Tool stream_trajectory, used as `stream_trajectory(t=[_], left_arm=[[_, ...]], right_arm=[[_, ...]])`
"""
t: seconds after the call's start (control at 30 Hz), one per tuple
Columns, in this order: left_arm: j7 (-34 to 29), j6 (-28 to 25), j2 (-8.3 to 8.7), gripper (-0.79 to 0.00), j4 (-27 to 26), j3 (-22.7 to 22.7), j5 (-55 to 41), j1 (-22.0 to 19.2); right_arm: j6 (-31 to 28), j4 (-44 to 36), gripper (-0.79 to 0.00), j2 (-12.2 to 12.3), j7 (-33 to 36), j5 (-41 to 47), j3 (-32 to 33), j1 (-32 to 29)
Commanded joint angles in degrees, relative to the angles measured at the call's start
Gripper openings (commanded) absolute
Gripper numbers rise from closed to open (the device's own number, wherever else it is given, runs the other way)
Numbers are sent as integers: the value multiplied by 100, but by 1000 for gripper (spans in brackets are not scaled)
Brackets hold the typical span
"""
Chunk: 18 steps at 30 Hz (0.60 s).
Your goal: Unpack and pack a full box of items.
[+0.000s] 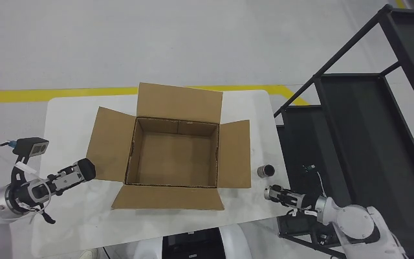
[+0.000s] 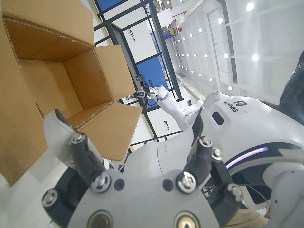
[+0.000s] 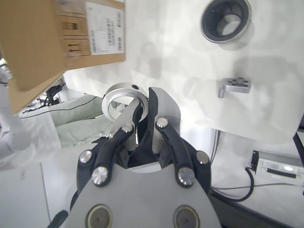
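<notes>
My right fingers (image 3: 163, 110) pinch a silver metal ring (image 3: 121, 89) by its wall, near the white tabletop's (image 3: 166, 48) edge. My left fingers (image 2: 57, 129) stand spread beside the open brown cardboard box (image 1: 174, 158). White printed labels (image 3: 104, 31) on the box's outer side wall are too small to read.

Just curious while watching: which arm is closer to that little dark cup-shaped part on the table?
Right. The right gripper, holding a metal ring, sits just beside the dark part; the left gripper is on the far side of the cardboard box.
</notes>
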Motion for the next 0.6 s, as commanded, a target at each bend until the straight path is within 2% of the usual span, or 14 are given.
stream_trajectory(t=[0.0, 0.2, 0.4, 0.57], left_arm=[[0, 0, 0, 0, 0, 0, 0, 0], [0, 0, 0, 0, 0, 0, 0, 0], [0, 0, 0, 0, 0, 0, 0, 0], [0, 0, 0, 0, 0, 0, 0, 0]], right_arm=[[-136, -135, -785, 16, 55, 341, 163, -12], [-674, -698, -785, 41, 89, 1158, 528, -156], [-826, -1448, -785, 47, -146, 1003, 564, -213], [-487, -1979, -785, 63, -198, 597, 118, -59]])
